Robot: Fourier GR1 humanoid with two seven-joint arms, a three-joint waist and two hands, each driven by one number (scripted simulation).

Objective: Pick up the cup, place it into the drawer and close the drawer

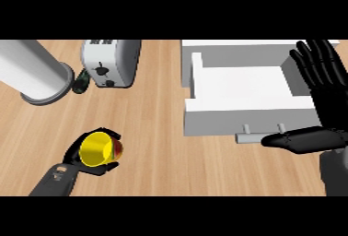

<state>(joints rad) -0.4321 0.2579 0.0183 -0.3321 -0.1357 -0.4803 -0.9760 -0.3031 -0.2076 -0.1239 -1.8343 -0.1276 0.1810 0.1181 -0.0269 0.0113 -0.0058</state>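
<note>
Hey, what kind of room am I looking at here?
Most likely a kitchen: a toaster stands on a wooden counter, beside an open white drawer, and a hand holds a yellow cup.

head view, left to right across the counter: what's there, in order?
Grey cylinder → left hand curled round the yellow cup → toaster → open white drawer → right hand, open, fingers up, at the view's right edge.
</note>
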